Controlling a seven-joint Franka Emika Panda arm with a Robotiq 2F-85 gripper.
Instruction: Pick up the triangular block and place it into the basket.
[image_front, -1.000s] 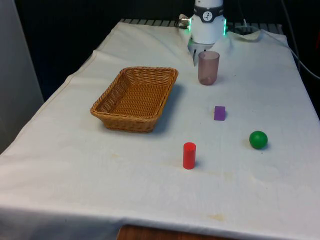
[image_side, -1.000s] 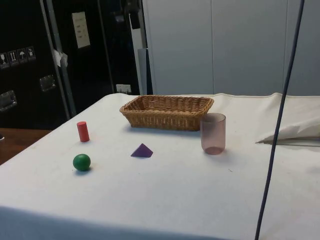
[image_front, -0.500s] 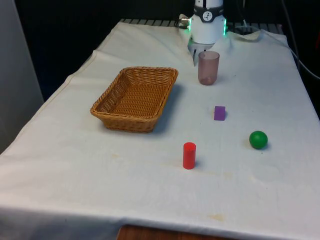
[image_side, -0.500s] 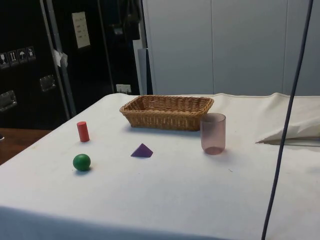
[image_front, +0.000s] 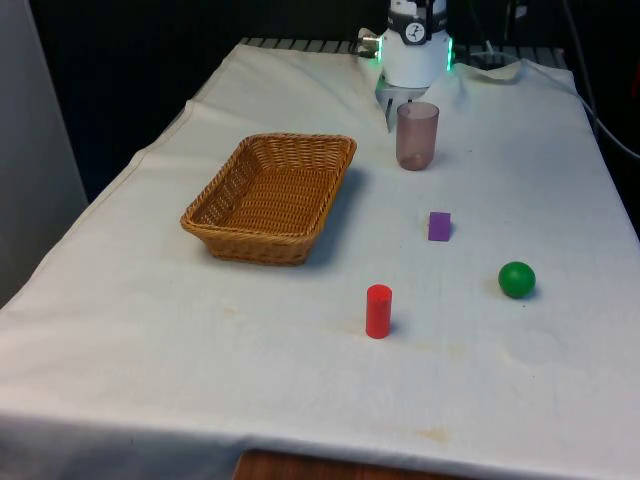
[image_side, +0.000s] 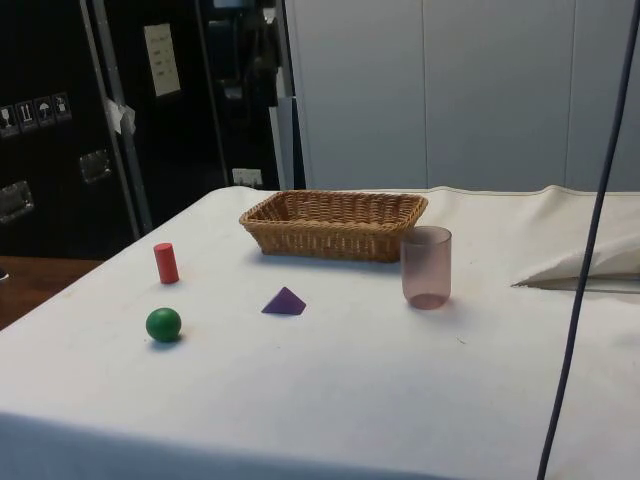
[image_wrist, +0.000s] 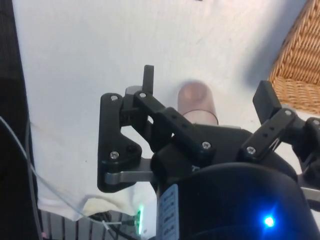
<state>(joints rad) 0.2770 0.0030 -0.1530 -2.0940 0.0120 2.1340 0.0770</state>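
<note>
My gripper hangs high above the cloth, pointing straight down, its two black fingers spread wide apart with nothing between them. The linkages on both sides are splayed outward. My white arm base stands at the far end of the table, slightly toward the front view's right.

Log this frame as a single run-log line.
hand: open, high above cloth | purple triangular block: on cloth, untouched | wicker basket: holds nothing
</note>
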